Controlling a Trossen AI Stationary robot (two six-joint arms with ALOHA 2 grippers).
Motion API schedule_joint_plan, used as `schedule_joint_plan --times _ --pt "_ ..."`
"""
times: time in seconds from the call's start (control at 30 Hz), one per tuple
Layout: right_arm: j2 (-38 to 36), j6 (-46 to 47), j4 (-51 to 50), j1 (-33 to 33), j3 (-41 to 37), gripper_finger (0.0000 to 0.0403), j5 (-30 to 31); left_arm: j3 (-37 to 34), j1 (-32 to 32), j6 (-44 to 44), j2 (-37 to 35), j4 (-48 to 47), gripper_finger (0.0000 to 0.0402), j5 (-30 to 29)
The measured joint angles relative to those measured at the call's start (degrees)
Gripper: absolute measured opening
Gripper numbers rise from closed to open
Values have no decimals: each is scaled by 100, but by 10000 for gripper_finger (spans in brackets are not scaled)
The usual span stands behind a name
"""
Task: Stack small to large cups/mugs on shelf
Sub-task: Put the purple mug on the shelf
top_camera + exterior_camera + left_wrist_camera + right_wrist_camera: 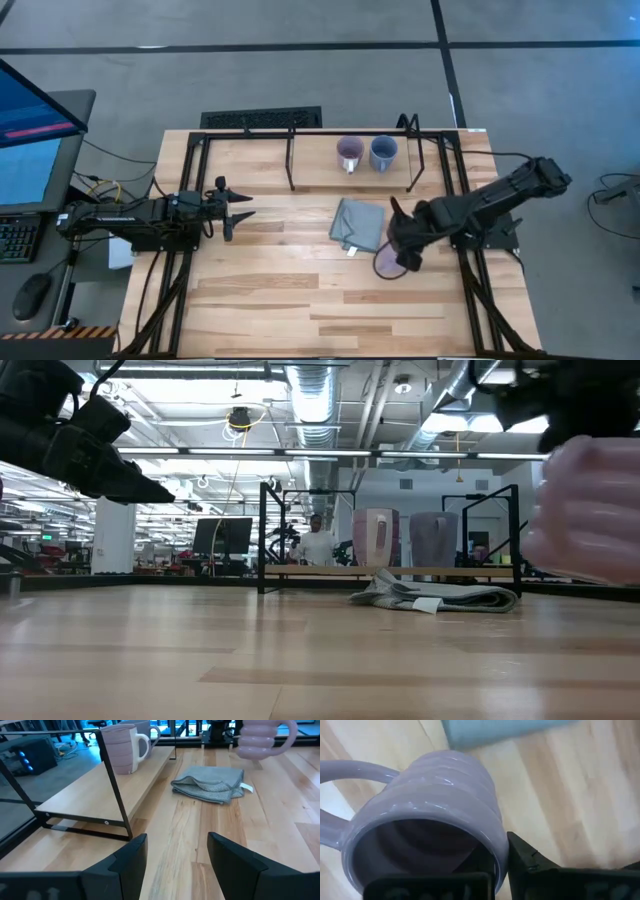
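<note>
A purple ribbed mug (425, 810) is clamped at its rim by the right gripper (402, 252) near the grey cloth; the left gripper (177, 857) is held apart, empty.

Both arms are dark, jointed links, each ending in two black, wedge-shaped fingers (131, 862).

Wood table (270, 300): grey cloth (358, 224), black shelf (291, 160) with two mugs (350, 153).
</note>
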Motion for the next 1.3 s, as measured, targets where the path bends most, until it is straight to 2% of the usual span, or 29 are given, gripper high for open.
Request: schedule_joint_plan --times 0.4,0.83,1.03,1.3 --pt "1622 -2508 -185 -1068 1709 35 403 -1 -2 36 0 -1 199 32" --pt "3540 -5065 -602 -1662 4578 35 634 -1 -2 476 0 -1 199 30" --pt "4349 -5864 -939 -1830 5621 35 858 -1 -2 483 0 -3 199 27" --pt "5128 -6457 -1134 -1965 6460 35 911 -1 1 486 0 -3 199 23"
